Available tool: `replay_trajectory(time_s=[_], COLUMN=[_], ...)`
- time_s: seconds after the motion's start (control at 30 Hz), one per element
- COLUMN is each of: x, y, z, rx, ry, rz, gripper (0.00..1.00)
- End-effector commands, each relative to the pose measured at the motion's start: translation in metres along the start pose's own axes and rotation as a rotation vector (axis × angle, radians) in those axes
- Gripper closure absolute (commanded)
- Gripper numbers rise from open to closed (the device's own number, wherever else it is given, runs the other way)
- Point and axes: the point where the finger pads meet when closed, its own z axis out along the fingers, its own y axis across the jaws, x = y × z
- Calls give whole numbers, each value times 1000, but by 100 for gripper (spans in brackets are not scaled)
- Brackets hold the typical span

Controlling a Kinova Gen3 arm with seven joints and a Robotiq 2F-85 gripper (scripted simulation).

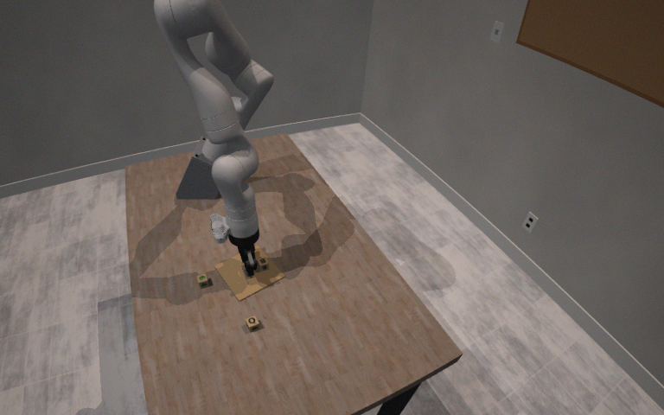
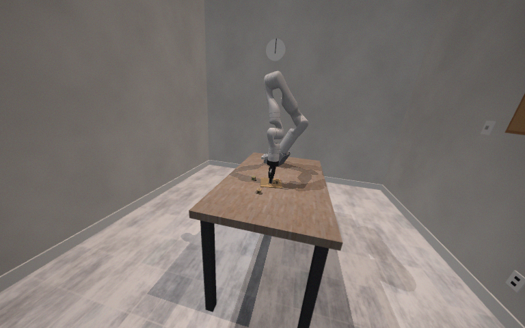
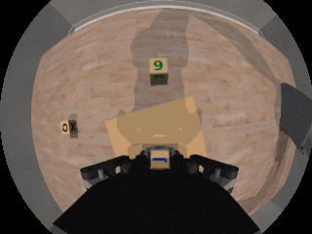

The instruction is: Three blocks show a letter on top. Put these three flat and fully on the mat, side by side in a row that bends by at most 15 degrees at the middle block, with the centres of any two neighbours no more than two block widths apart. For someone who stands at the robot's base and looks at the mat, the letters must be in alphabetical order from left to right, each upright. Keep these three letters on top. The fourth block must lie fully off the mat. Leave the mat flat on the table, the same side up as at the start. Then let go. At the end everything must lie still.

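My gripper (image 1: 250, 271) (image 2: 270, 181) (image 3: 160, 153) is shut on a block with a blue bar-like mark on its top, low over the middle of the yellow mat (image 1: 234, 281) (image 2: 264, 182) (image 3: 158, 114). Whether that block touches the mat is hidden. A block with a dark mark (image 1: 263, 262) (image 2: 277, 182) stands on the mat close beside the fingers; the wrist view hides it. A block with a green 9-like mark (image 1: 202, 279) (image 2: 253, 178) (image 3: 158, 67) lies off the mat. A block with a black round letter on top (image 1: 252, 322) (image 2: 258, 190) (image 3: 65, 128) also lies off the mat; one side shows an X.
The wooden table (image 1: 318, 352) (image 2: 266, 216) carries the mat and blocks. The grey robot base (image 1: 197, 181) (image 3: 295, 114) stands at the far end in the top view. Arm shadows fall across the mat and table.
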Motion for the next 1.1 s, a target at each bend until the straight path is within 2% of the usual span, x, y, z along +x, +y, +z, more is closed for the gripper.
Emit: replay_trajectory(time_s=[0.0,0.17,0.2,0.27,0.3,0.47,0.6,1.07], x=[0,0,0,0,0,0,0,0], y=[0,0,0,0,0,0,0,0], z=[0,0,0,0,0,0,0,-2], rx=[1,1,1,1,1,1,1,1], ry=[1,1,1,1,1,1,1,1], rz=[0,0,0,0,0,0,0,0], gripper=[79,79,75,75,71,67,59,59])
